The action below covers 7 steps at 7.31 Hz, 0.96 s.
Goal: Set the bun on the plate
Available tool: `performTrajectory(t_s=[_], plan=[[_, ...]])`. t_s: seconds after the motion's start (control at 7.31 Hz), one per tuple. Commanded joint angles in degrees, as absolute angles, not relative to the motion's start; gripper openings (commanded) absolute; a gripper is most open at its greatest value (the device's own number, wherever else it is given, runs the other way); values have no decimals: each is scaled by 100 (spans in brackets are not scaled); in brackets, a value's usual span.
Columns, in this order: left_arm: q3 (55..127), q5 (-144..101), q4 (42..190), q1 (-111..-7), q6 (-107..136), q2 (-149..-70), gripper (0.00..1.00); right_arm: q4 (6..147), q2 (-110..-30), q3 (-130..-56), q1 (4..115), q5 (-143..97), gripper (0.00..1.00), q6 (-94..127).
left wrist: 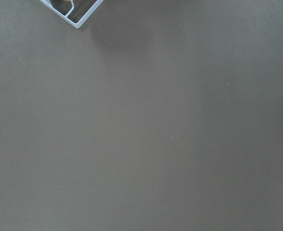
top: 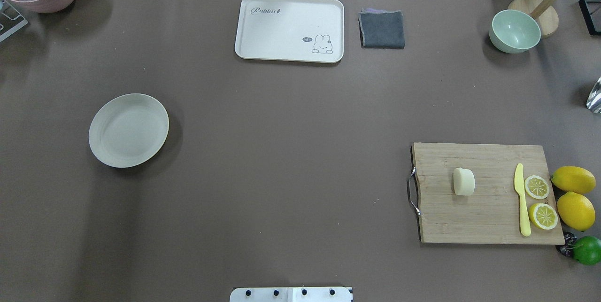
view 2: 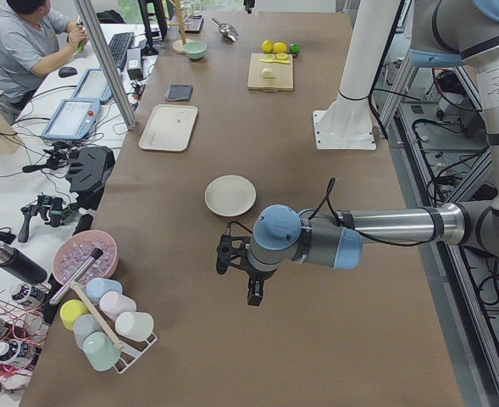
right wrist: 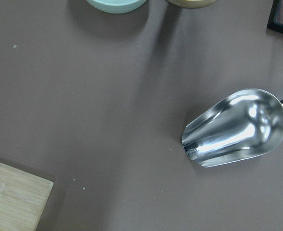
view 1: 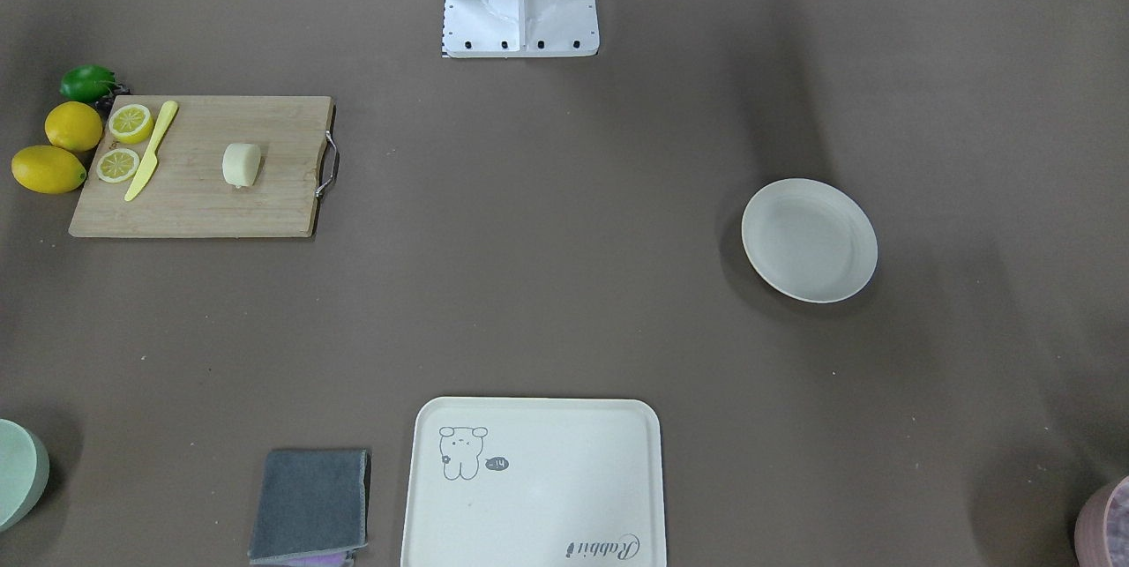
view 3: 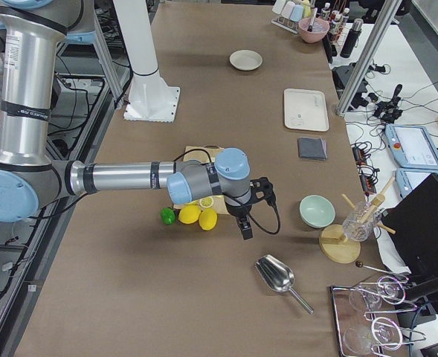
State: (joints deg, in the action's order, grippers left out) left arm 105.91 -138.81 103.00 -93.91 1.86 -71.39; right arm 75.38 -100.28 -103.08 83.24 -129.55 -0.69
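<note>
You had bun point(top: 464, 181) on cutting board point(top: 488, 220), well apart frm plate point(top: 128, 130). Left gripper point(view 2: 253, 290) & right gripper point(view 3: 247, 227) hung over table ends; fingers apart on both.

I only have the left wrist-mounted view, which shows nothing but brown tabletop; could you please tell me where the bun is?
Observer: The bun lies on the wooden cutting board, on the robot's right side of the table.
Operator: Thanks. And the plate?
Observer: The plate sits empty on the robot's left side, far from the board.
Operator: Is a gripper near the bun?
Observer: No. The right gripper hangs off the board, toward the metal scoop. It is open.
</note>
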Motion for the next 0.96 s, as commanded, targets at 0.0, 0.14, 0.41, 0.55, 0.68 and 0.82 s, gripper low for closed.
performTrajectory(t_s=[0.0,0.14,0.41,0.55,0.68,0.82], plan=[[10504,-13860,10475,-9378,193,-7119,98,7541,-10090,-10310,8306,-12937,100,-79],[10529,-13878,10485,-9369,193,-7119,98,7541,-10099,-10310,8306,-12972,100,-70],[10530,-13878,10616,-9264,281,-7119,98,7532,-10099,-10301,8297,-12990,100,-70],[10521,-13861,10635,-9264,629,-7145,98,7532,-10099,-10301,8297,-13016,100,-62],[10529,-13904,10835,-9246,798,-7163,97,7532,-10090,-10301,8288,-13025,100,-53],[10503,-13904,10898,-9124,826,-7163,97,7532,-10090,-10301,8279,-13017,100,-53]])
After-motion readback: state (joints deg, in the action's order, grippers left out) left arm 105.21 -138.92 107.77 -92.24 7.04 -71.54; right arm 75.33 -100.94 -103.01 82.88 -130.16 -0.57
